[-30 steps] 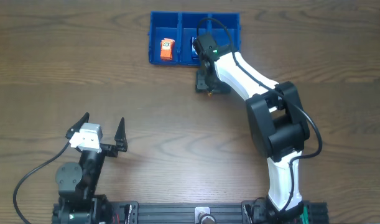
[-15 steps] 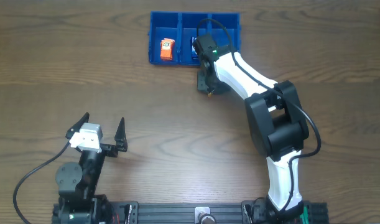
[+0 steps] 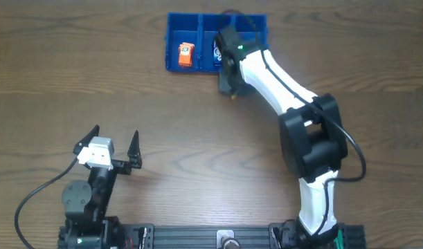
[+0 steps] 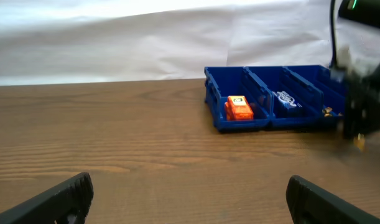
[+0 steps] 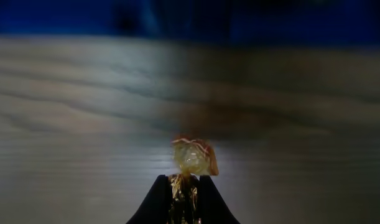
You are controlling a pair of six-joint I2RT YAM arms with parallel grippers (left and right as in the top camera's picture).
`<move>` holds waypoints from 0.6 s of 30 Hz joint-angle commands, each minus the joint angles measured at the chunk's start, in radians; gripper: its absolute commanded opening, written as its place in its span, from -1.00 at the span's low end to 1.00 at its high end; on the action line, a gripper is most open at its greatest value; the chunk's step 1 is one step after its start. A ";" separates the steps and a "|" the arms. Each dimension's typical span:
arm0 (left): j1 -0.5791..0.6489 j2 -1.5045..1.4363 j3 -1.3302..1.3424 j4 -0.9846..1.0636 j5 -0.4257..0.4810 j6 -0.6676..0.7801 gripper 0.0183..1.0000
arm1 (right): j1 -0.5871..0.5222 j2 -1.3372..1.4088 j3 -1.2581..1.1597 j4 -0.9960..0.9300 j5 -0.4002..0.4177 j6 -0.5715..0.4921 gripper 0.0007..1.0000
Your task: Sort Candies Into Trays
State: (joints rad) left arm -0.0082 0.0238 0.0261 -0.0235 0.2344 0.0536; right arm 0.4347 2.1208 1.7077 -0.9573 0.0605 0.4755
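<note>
Beside blue tray (image 3: 185,28), right fingers (image 5: 153,202) pinch gold-wrapped candy (image 5: 194,157).

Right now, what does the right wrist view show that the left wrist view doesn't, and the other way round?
Right wrist view: the gold foil-wrapped candy close up, its twisted end pinched in the shut right gripper.
Left wrist view: the orange wrapped candy in an end compartment, a blue-and-white candy in the middle one, and the open left gripper.
Both: the blue three-compartment plastic tray and the brown wooden table.
</note>
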 commanded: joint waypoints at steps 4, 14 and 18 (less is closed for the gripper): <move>0.004 -0.007 -0.021 -0.031 0.021 0.011 0.99 | -0.070 -0.106 0.249 0.094 0.259 -0.119 -0.93; 0.004 -0.007 -0.021 -0.031 0.021 0.011 1.00 | -0.090 0.008 0.240 0.298 0.319 -0.214 -0.93; 0.004 -0.007 -0.021 -0.031 0.021 0.011 1.00 | -0.090 0.037 0.240 0.285 0.302 -0.211 -0.59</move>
State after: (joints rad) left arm -0.0082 0.0238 0.0261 -0.0235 0.2344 0.0532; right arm 0.3450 2.1403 1.9495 -0.6662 0.3553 0.2737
